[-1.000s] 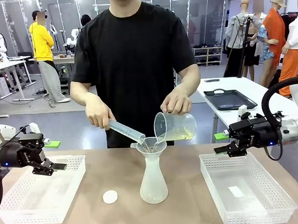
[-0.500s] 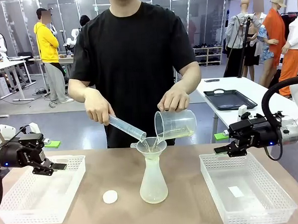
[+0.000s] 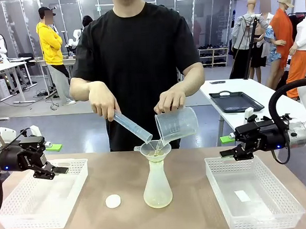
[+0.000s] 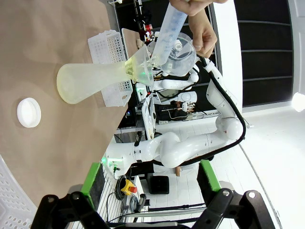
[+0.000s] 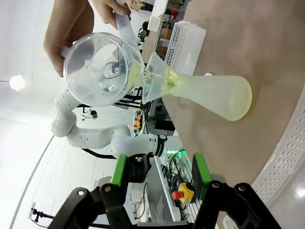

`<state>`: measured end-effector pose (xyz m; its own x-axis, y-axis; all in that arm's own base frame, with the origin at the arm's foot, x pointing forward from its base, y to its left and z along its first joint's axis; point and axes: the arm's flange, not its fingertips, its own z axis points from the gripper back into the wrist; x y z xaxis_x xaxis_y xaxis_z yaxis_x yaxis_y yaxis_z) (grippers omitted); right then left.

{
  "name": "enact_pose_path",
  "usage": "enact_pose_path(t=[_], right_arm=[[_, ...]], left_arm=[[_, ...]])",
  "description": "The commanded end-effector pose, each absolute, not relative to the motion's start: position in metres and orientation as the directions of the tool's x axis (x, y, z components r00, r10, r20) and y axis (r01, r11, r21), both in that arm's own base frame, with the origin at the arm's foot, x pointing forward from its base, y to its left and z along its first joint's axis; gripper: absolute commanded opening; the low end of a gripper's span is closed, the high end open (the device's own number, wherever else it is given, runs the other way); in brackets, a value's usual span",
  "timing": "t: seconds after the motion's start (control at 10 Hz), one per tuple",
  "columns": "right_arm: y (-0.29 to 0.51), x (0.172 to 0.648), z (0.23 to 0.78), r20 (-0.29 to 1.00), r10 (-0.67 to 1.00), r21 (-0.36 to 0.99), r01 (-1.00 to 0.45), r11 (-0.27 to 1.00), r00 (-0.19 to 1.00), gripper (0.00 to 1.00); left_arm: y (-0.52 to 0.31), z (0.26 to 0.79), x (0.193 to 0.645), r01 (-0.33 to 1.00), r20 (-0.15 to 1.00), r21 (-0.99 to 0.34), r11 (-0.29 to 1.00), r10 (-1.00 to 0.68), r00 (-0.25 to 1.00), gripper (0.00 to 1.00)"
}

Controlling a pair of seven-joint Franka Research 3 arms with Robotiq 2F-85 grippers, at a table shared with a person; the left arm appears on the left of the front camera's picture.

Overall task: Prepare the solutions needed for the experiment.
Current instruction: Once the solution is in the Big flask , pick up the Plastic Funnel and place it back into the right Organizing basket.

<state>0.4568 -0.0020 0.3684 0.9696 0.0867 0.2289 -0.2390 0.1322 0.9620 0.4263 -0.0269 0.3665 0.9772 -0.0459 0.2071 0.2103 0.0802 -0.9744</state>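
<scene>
The left gripper (image 3: 54,172) hangs with its jaws spread wide and empty over the near-left white perforated plastic basket (image 3: 77,186). The right gripper (image 3: 230,154) hovers just past the far rim of the matching near-right basket (image 3: 217,165), its fingers also apart with nothing between them. Both seem parked out at the sides so that the middle of the brown table (image 3: 195,211) is free for the person's pouring.

There the frosted translucent conical flask (image 3: 157,182) stands upright, with a clear plastic funnel (image 3: 155,148) seated in its narrow neck to catch both streams. The solutions (image 3: 158,200), a small pool of pale yellow liquid, lie in the flask's base.

Above the funnel, the person's hand on the scene's left (image 3: 103,100) tilts a tall clear graduated cylinder (image 3: 133,127) mouth-down to the rim. The hand on the right (image 3: 168,99) tips a clear plastic beaker (image 3: 176,124), spout over the funnel.

A small white round cap (image 3: 113,200) lies on the table just left of the flask, probably its stopper, set aside while filling goes on.
</scene>
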Motion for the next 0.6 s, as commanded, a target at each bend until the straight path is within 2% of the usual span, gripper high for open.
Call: enact_pose_path(t=[0.0,0.5], right_arm=[[-0.0021,0.4567,0.3684,0.229,0.088,0.962,-0.239,0.132,0.97,0.67],[-0.0021,0.4567,0.3684,0.229,0.088,0.962,-0.239,0.132,0.97,0.67]], left_arm=[[-0.0273,0.3694,0.4275,0.203,0.2,-0.976,0.084,-0.043,0.979,1.0],[-0.0273,0.3694,0.4275,0.203,0.2,-0.976,0.084,-0.043,0.979,1.0]])
